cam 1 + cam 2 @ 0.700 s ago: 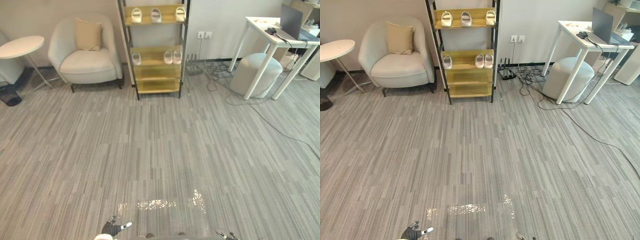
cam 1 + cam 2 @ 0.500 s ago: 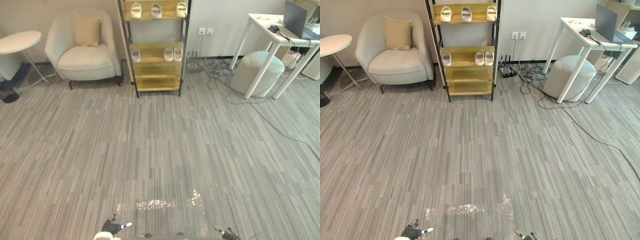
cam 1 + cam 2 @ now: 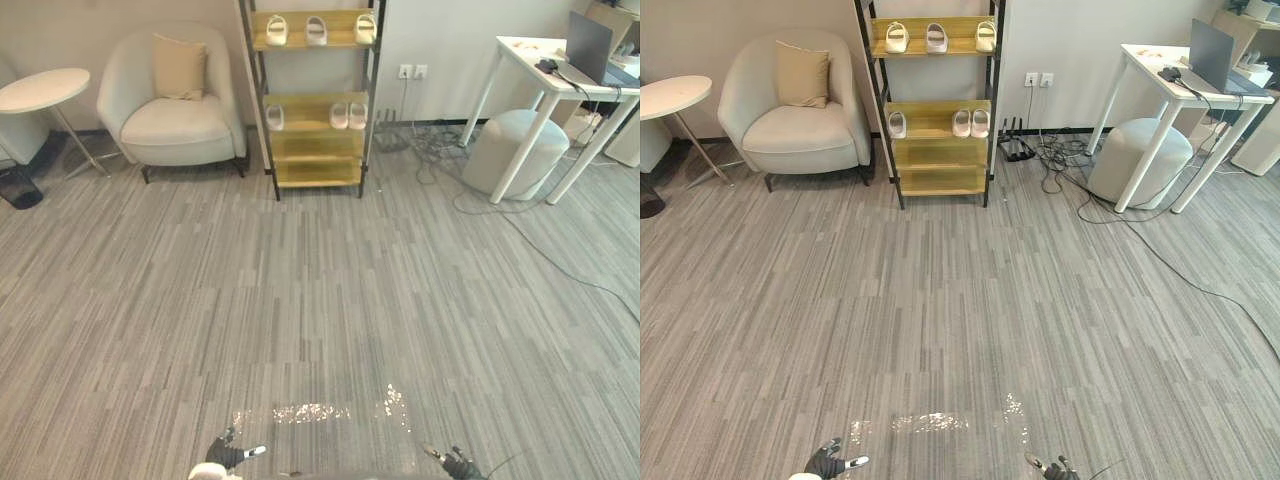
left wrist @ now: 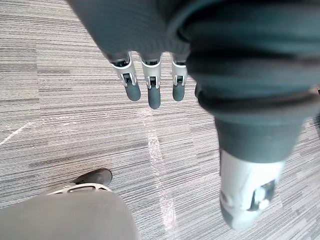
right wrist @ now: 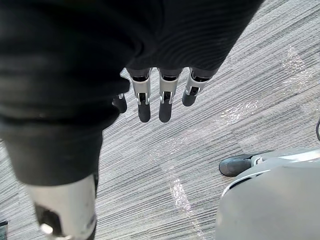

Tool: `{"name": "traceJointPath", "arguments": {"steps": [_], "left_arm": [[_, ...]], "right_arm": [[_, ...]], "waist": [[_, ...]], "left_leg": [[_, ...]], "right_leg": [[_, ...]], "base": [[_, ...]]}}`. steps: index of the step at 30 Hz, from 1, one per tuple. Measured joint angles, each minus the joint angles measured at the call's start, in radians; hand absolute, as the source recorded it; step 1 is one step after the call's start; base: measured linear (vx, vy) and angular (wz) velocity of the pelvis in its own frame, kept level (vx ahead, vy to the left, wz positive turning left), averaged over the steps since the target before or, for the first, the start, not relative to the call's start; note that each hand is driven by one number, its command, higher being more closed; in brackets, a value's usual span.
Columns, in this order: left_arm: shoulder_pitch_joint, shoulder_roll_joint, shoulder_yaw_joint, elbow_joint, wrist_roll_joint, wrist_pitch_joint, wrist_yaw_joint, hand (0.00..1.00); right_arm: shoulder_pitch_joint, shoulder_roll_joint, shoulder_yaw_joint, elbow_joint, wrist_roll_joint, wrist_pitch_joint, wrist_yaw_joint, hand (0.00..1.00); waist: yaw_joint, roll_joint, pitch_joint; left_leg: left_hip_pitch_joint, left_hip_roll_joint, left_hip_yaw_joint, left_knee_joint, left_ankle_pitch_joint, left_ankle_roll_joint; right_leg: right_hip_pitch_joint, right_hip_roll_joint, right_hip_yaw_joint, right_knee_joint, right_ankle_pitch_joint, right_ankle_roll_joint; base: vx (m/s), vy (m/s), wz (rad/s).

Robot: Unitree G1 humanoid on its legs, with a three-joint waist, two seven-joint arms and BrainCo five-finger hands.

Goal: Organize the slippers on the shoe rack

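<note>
Slippers (image 3: 316,30), six for you to count, three on the shoe rack's (image 3: 315,172) top shelf, three on its middle shelf, far across the floor (image 3: 320,300), your left hand (image 3: 225,455) and right hand (image 3: 455,463) low, fingers (image 4: 154,95) straight, empty.

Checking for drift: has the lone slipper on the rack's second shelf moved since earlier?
No. The lone slipper stays at the left end of its shelf; only the camera shifted.
</note>
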Motion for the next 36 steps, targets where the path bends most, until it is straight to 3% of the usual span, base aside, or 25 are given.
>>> {"name": "traceJointPath", "arguments": {"steps": [6, 9, 10, 13, 14, 15, 17, 18, 20, 21, 22, 24, 25, 27, 28, 30, 31, 33, 34, 35, 36], "left_arm": [[-0.01, 0.011, -0.008, 0.003, -0.001, 0.0, 0.004, 0.0], [-0.021, 0.016, -0.008, 0.003, -0.004, 0.0, 0.013, 0.0], [-0.022, 0.018, -0.008, 0.002, -0.005, 0.0, 0.014, 0.0], [-0.029, 0.018, -0.003, -0.001, -0.028, -0.001, 0.021, 0.0], [-0.025, 0.013, 0.01, -0.001, -0.036, -0.002, 0.024, 0.0], [-0.025, 0.01, 0.013, -0.007, -0.046, -0.004, 0.034, 0.0], [-0.025, 0.01, 0.013, -0.008, -0.06, -0.008, 0.038, 0.0], [-0.024, 0.009, 0.014, -0.008, -0.073, -0.016, 0.039, 0.0], [-0.024, 0.008, 0.014, -0.009, -0.075, -0.021, 0.04, 0.0], [-0.016, 0.001, 0.021, -0.008, -0.081, -0.022, 0.04, 0.0], [-0.011, 0.005, 0.028, -0.008, -0.081, -0.022, 0.038, 0.0], [-0.016, 0.022, 0.042, -0.007, -0.08, -0.018, 0.04, 0.0], [-0.019, 0.026, 0.041, -0.005, -0.08, -0.014, 0.039, 0.0], [-0.022, 0.037, 0.026, -0.004, -0.081, 0.002, 0.039, 0.0], [-0.028, 0.038, 0.01, -0.005, -0.081, 0.003, 0.039, 0.0], [-0.031, 0.034, -0.018, -0.009, -0.081, 0.002, 0.037, 0.0], [-0.031, 0.035, -0.025, -0.013, -0.081, 0.002, 0.037, 0.0], [-0.049, 0.026, -0.027, -0.025, -0.081, 0.001, 0.035, 0.0], [-0.062, 0.008, -0.027, -0.027, -0.081, 0.0, 0.035, 0.0], [-0.072, -0.014, -0.03, -0.027, -0.081, 0.0, 0.033, 0.0], [-0.073, -0.025, -0.03, -0.027, -0.081, -0.002, 0.032, 0.0]], "right_arm": [[-0.007, -0.001, 0.021, -0.001, -0.037, 0.001, -0.005, 0.0], [-0.008, -0.006, 0.037, -0.006, -0.037, -0.002, -0.008, 0.0], [-0.006, -0.008, 0.043, -0.006, -0.037, -0.002, -0.009, 0.0], [0.002, -0.022, 0.066, -0.005, -0.035, 0.002, -0.019, 0.0], [-0.004, -0.028, 0.069, -0.007, -0.036, 0.002, -0.021, 0.0], [-0.002, -0.031, 0.069, -0.008, -0.036, 0.003, -0.021, 0.0], [-0.001, -0.032, 0.07, -0.008, -0.036, 0.003, -0.022, 0.0], [-0.003, -0.036, 0.083, -0.013, -0.036, 0.006, -0.023, 0.0], [-0.005, -0.042, 0.104, -0.03, -0.037, 0.009, -0.026, 0.0], [-0.006, -0.053, 0.121, -0.039, -0.037, 0.012, -0.027, 0.0], [-0.007, -0.052, 0.127, -0.039, -0.038, 0.014, -0.027, 0.0], [-0.009, -0.037, 0.135, -0.051, -0.041, 0.013, -0.026, 0.0], [-0.008, -0.03, 0.135, -0.073, -0.043, 0.012, -0.025, 0.0], [-0.009, -0.025, 0.121, -0.074, -0.042, 0.013, -0.019, 0.0], [-0.008, -0.024, 0.114, -0.074, -0.042, 0.013, -0.017, 0.0], [-0.015, -0.039, 0.12, -0.076, -0.043, 0.012, -0.012, 0.0], [-0.029, -0.042, 0.127, -0.077, -0.043, 0.012, -0.011, 0.0], [-0.05, -0.047, 0.128, -0.08, -0.045, 0.004, -0.004, 0.0], [-0.054, -0.057, 0.128, -0.09, -0.045, 0.002, 0.0, 0.0], [-0.059, -0.066, 0.127, -0.093, -0.045, 0.003, 0.001, 0.0], [-0.057, -0.065, 0.127, -0.093, -0.046, 0.004, 0.0, 0.0]], "waist": [[-0.002, -0.014, 0.022], [-0.001, -0.012, 0.05], [-0.001, -0.014, 0.058], [0.004, -0.011, 0.076], [0.004, -0.005, 0.077], [0.005, -0.003, 0.078], [0.006, -0.003, 0.078], [0.007, -0.002, 0.079], [0.008, -0.001, 0.079], [0.01, 0.006, 0.076], [0.012, -0.001, 0.074], [0.013, -0.038, 0.051], [0.014, -0.042, 0.053], [0.008, -0.055, 0.058], [0.008, -0.053, 0.064], [0.004, -0.032, 0.072], [0.005, -0.029, 0.071], [-0.004, -0.02, 0.074], [-0.005, -0.006, 0.083], [-0.01, 0.012, 0.093], [-0.013, 0.01, 0.093]], "left_leg": [[-0.009, 0.006, 0.002, 0.048, -0.025, -0.011], [-0.098, 0.045, 0.02, 0.28, -0.128, -0.036], [-0.125, 0.056, 0.034, 0.364, -0.143, -0.058], [-0.252, 0.105, 0.076, 0.67, -0.127, -0.078], [-0.291, 0.116, 0.083, 0.739, -0.155, -0.052], [-0.337, 0.115, 0.092, 0.718, -0.186, -0.04], [-0.361, 0.11, 0.105, 0.633, -0.182, -0.038], [-0.379, 0.095, 0.097, 0.484, -0.147, -0.035], [-0.379, 0.093, 0.094, 0.372, -0.095, -0.044], [-0.368, 0.099, 0.088, 0.33, -0.021, -0.029], [-0.369, 0.09, 0.088, 0.349, -0.026, -0.008], [-0.373, 0.067, 0.122, 0.389, -0.105, 0.009], [-0.346, 0.061, 0.128, 0.381, -0.116, 0.022], [-0.273, 0.045, 0.133, 0.354, -0.133, 0.042], [-0.192, 0.035, 0.13, 0.311, -0.135, 0.045], [-0.077, 0.044, 0.125, 0.235, -0.134, 0.044], [-0.041, 0.054, 0.125, 0.212, -0.134, 0.044], [-0.023, 0.081, 0.124, 0.207, -0.134, 0.044], [-0.012, 0.1, 0.122, 0.204, -0.134, 0.044], [0.008, 0.121, 0.121, 0.195, -0.134, 0.044], [0.021, 0.121, 0.119, 0.194, -0.133, 0.032]], "right_leg": [[0.011, 0.0, -0.009, 0.007, -0.008, -0.005], [-0.01, 0.004, 0.005, 0.078, -0.062, -0.031], [-0.011, 0.001, 0.014, 0.099, -0.088, -0.037], [-0.008, -0.009, 0.045, 0.148, -0.125, -0.051], [-0.002, -0.017, 0.05, 0.152, -0.135, -0.057], [-0.002, -0.039, 0.062, 0.148, -0.14, -0.053], [-0.005, -0.061, 0.072, 0.141, -0.144, -0.046], [-0.002, -0.085, 0.095, 0.142, -0.157, -0.025], [-0.009, -0.097, 0.111, 0.142, -0.171, -0.003], [-0.007, -0.1, 0.132, 0.158, -0.205, 0.024], [-0.009, -0.11, 0.136, 0.175, -0.223, 0.028], [-0.089, -0.145, 0.151, 0.364, -0.252, 0.064], [-0.19, -0.149, 0.157, 0.587, -0.23, 0.088], [-0.278, -0.167, 0.145, 0.85, -0.216, 0.134], [-0.296, -0.184, 0.091, 0.95, -0.227, 0.123], [-0.315, -0.202, -0.052, 0.984, -0.258, 0.066], [-0.344, -0.199, -0.108, 0.95, -0.276, 0.035], [-0.417, -0.185, -0.173, 0.813, -0.281, 0.021], [-0.452, -0.164, -0.175, 0.716, -0.264, 0.015], [-0.478, -0.138, -0.16, 0.583, -0.204, 0.013], [-0.483, -0.121, -0.134, 0.467, -0.126, 0.013]], "base": [[0.01, -0.021, 0.04], [-0.03, -0.019, -0.11], [-0.02, -0.009, -0.16], [0.02, -0.011, -0.24], [0.1, 0.018, -0.33], [0.08, 0.019, -0.24], [0.21, 0.13, -0.2], [0.26, 0.179, -0.22], [0.24, 0.184, -0.35], [0.33, 0.255, -0.48], [0.43, 0.29, -0.45], [0.47, 0.227, -0.31], [0.45, 0.222, -0.18], [0.51, 0.204, 0.09], [0.54, 0.152, 0.17], [0.51, 0.093, 0.04], [0.56, 0.028, 0.01], [0.42, -0.056, 0.1], [0.41, -0.124, 0.12], [0.41, -0.134, 0.12], [0.41, -0.169, 0.17]]}}
